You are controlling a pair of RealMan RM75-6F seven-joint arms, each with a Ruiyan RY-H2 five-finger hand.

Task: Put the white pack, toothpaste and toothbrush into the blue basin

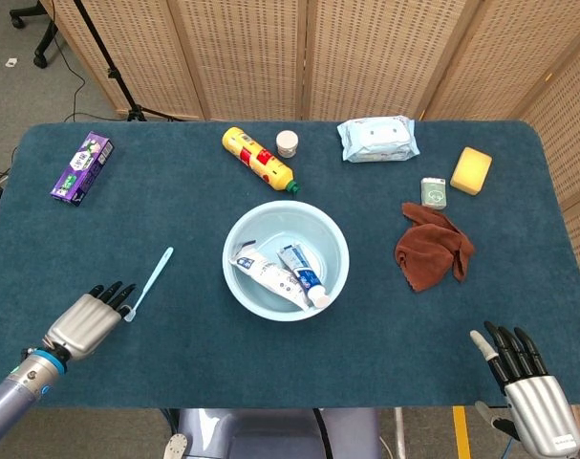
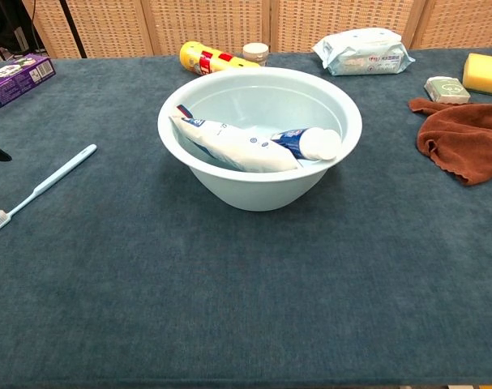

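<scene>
One item, the toothbrush [image 1: 149, 283], is lying left of the blue basin [image 1: 240, 229]; we are bringing our left hand [image 1: 86, 319], fingers apart and empty, beside its head, aiming to pinch the handle cleanly.
</scene>
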